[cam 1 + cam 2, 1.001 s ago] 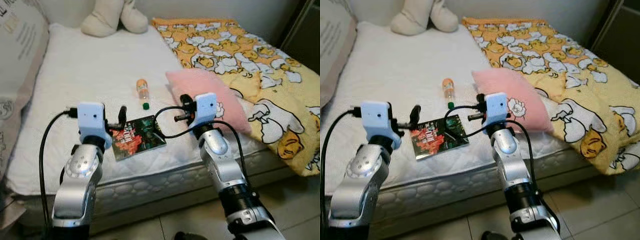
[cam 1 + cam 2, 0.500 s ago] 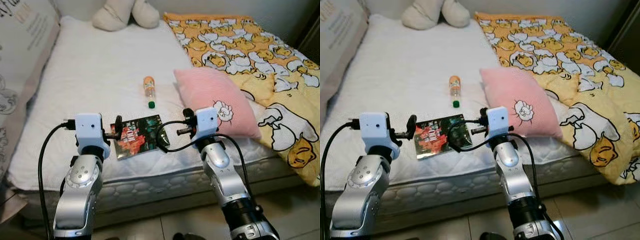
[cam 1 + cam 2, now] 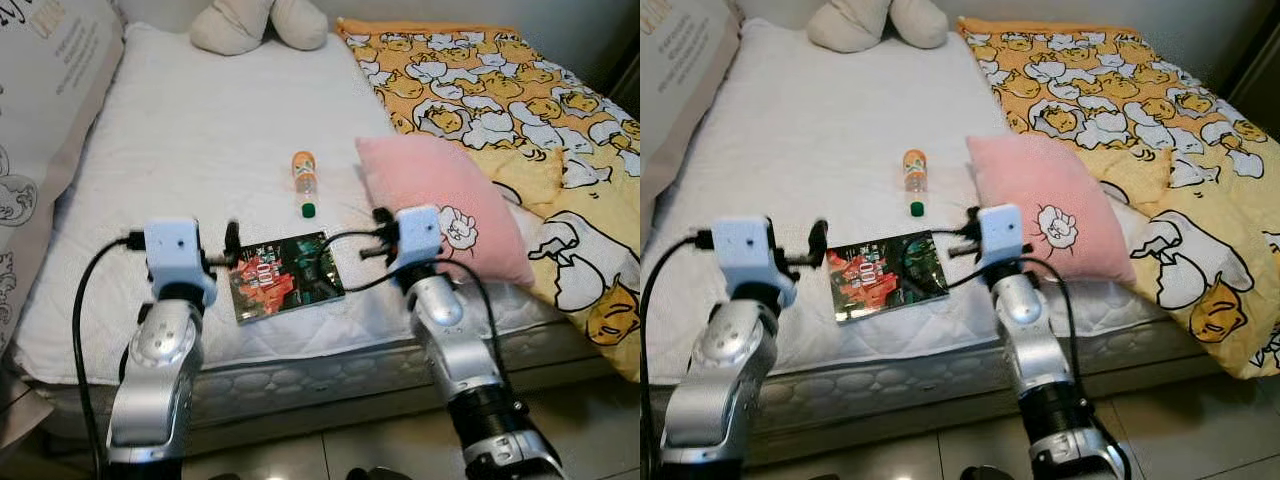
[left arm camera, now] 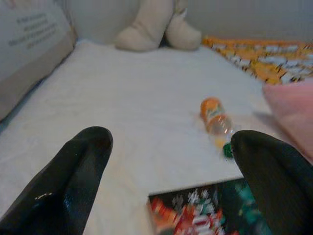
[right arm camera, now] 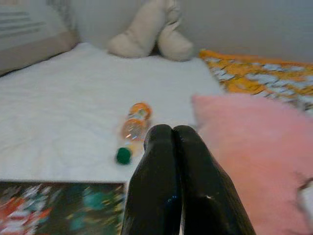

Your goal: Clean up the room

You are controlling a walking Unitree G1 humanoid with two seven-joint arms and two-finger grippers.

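Left claw (image 4: 168, 181) spread wide, empty, above the book (image 3: 286, 275); right claw (image 5: 177, 171) pressed closed, empty, near the bottle (image 3: 303, 180).

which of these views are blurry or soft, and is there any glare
Left eye view: fairly sharp on the book and bottle, with the left claw smeared by motion. Left wrist view: soft throughout, black fingers out of focus. Right wrist view: the pink pillow is hazy, and small highlights glint on the right claw. No strong glare anywhere; the light is even.
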